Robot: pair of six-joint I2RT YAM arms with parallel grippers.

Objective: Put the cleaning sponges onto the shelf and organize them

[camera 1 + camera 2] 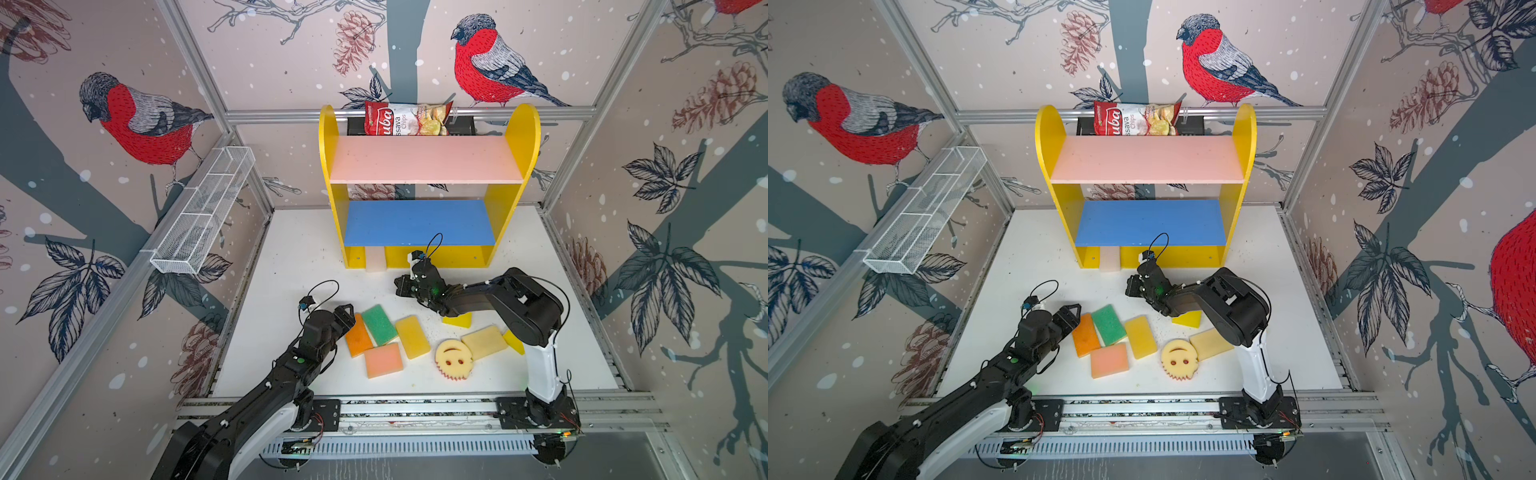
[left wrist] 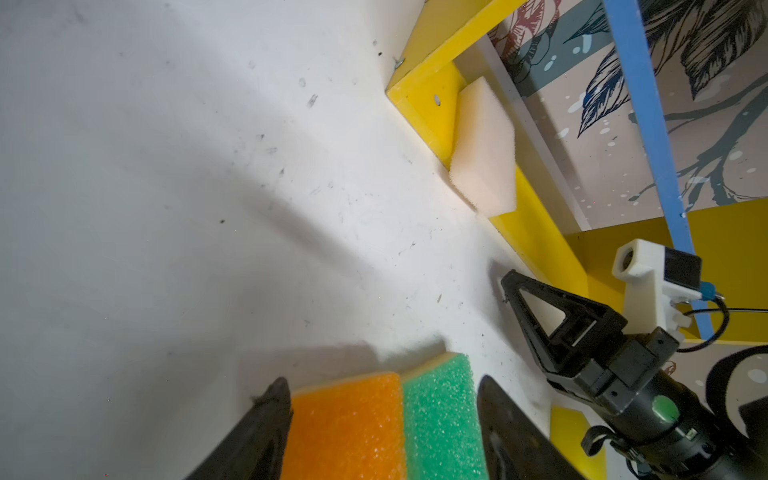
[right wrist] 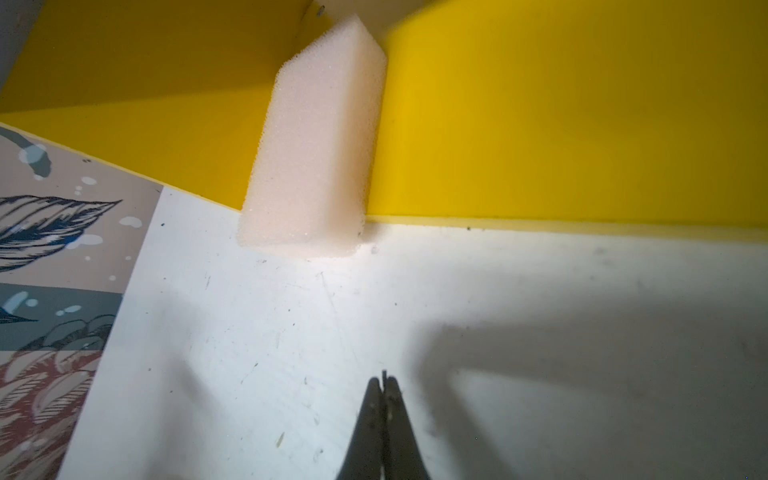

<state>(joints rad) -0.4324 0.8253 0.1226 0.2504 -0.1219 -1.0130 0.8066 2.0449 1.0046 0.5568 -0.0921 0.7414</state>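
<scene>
You can't see every sponge whole. In front of the shelf (image 1: 424, 160), the right arm (image 1: 519, 307) covers most of a yellow piece (image 1: 457, 320) and all but a yellow corner (image 1: 514, 341), so their shapes stay unclear. The bag (image 1: 405, 119) behind the shelf's pink board is cut off below. Your left gripper (image 2: 382, 380) is released, its fingers (image 2: 270, 424) spread to either side of the ends of the orange sponge (image 1: 358, 338) and green sponge (image 1: 380, 324). Whether the pads touch the foam, you cannot tell. Your right gripper (image 3: 384, 380) is clenched on nothing, just in front of the shelf's base. There the white sponge (image 3: 316, 158) rests on the yellow base, near the side panel, its near end sticking out over the front edge. The rest lie flat, well in front of the shelf. Orange and green are side by side and touching, with a pink sponge (image 1: 383, 359) and a yellow sponge (image 1: 412, 336) beside them. Next comes the round smiley (image 1: 453, 359), scalloped along one edge, touching a cream sponge (image 1: 484, 341).
</scene>
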